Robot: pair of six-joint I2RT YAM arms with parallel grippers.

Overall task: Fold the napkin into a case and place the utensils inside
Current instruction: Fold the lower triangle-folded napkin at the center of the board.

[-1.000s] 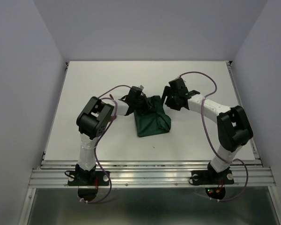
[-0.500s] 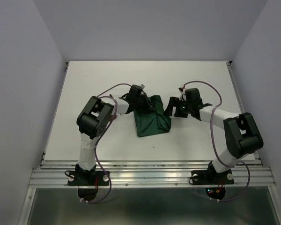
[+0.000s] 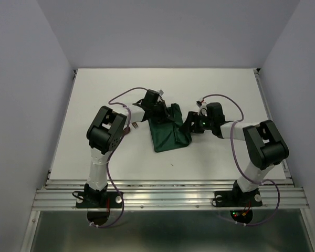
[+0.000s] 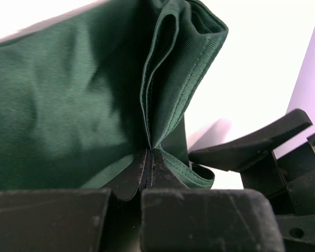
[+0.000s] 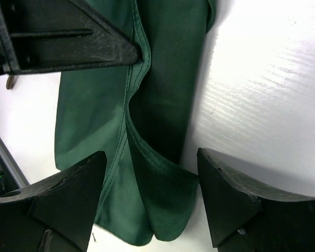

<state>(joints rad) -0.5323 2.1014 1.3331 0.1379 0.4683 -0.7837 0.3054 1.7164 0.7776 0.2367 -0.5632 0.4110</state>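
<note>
Your left end effector (image 4: 148, 173) is clenched on the folded-over hem of the dark green soft cloth napkin (image 3: 170, 135), which lies folded on the table (image 3: 94, 105). Your right end effector (image 5: 151, 157), jaws apart, straddles its right edge.

Green napkin (image 4: 68, 105) cut off at left wrist view's left edge, brownish utensils (image 3: 135, 125) too small to tell apart in top external view

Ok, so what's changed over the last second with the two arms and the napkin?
The right pincer dropped to the napkin's right side and now stands open astride its edge, not gripping. The left pincer shifted slightly toward the far side, still shut on the napkin's folds. The napkin stayed folded in much the same place.
</note>
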